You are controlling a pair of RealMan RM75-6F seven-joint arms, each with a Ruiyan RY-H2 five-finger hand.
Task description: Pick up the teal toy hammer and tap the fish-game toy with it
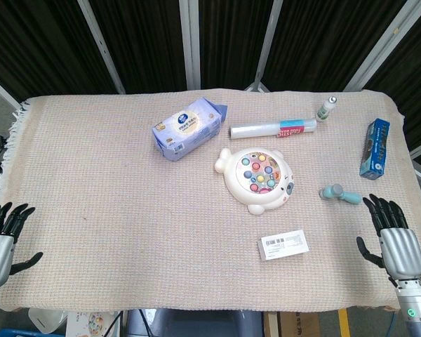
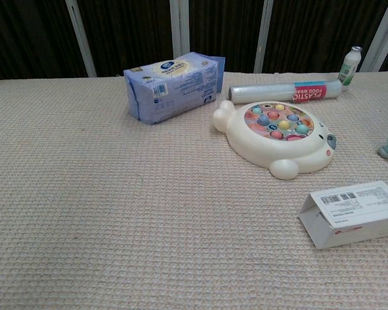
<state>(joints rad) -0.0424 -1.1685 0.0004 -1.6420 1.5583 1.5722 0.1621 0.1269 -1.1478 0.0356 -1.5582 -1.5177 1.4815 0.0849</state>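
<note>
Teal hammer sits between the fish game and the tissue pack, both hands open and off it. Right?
Not quite. In the head view the teal hammer lies on the other side of the fish game, toward the right hand, away from the tissue pack. The rest holds: the right hand and the left hand are open and off it.

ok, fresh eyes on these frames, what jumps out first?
The white fish-game toy with its colourful fish sits mid-table, right of centre. The small teal toy hammer lies to its right, just ahead of the open right hand. A blue tissue pack lies behind to the left.
</note>
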